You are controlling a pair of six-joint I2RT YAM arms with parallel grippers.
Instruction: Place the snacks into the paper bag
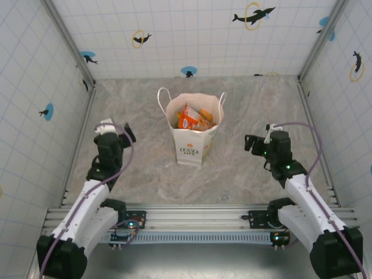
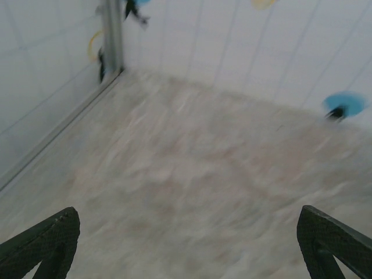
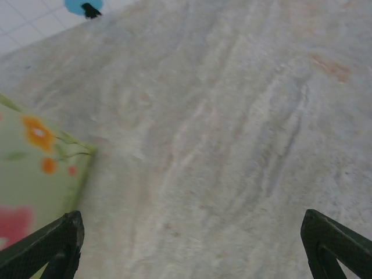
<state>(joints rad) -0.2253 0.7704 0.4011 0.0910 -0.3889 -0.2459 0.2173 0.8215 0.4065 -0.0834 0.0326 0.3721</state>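
Dark, ribbed fingertips (image 2: 51, 239) of the left end effector (image 2: 186, 250) are standing wide apart at the lower corners of the left wrist view. Nothing is lying between them, so this end effector is released and empty. The right end effector (image 3: 189, 247) is spreading its fingertips (image 3: 55, 241) equally wide and is also carrying nothing.

Both are hovering over the beige marbled desk (image 1: 145, 168), one on each side of the white upright paper bag with white string handles (image 1: 195, 145) and well apart from it. The bag is standing near the middle of the desk, and its green side with orange flowers (image 3: 35, 174) is showing at the left of the right wrist view. Small glossy orange and yellow foil snacks (image 1: 192, 118) are lying inside it, below the rim.

Every packet in sight is sitting in the bag, so the filling step is probably ending. The next move is likely just parking both arms away from the handles.

An orange logo is showing on the bag's front, but its lettering is too small to read.
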